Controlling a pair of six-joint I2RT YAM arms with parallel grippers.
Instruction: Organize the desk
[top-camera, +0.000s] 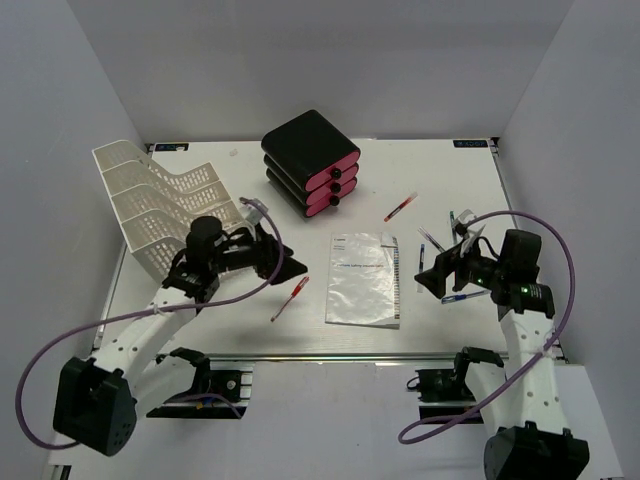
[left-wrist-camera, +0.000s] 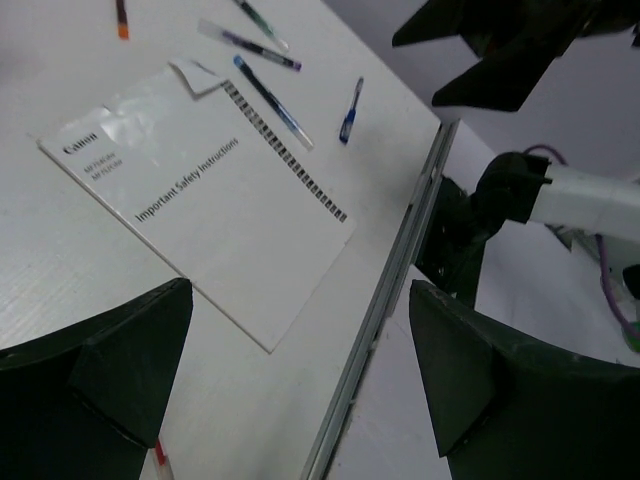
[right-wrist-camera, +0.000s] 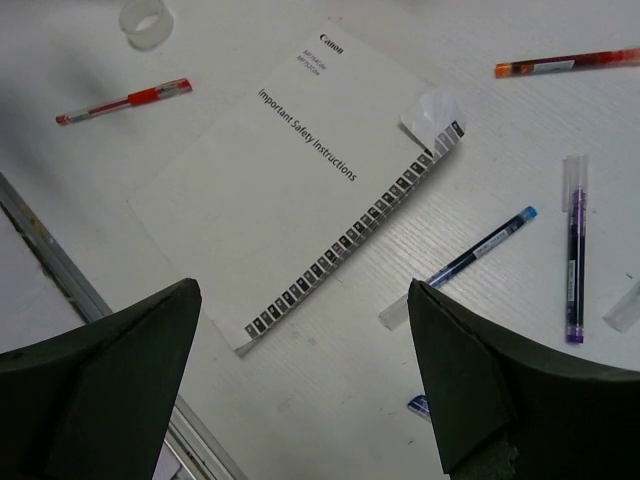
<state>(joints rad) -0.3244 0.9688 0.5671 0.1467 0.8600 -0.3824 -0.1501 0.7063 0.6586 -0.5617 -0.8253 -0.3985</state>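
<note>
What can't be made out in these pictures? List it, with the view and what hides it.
Top view: the print on the safety instructions booklet is too small to read; the blue pen lies partly under the right pincer.
Left wrist view: the red pen shows only its tip, hidden by a finger of the left pincer and the bottom edge.
Right wrist view: the orange pen is cut off by the right edge.

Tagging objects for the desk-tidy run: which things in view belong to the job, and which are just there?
Part of the job:
desk
booklet
loose pens
paper tray
drawer unit

Just there:
purple cables
grey walls
</note>
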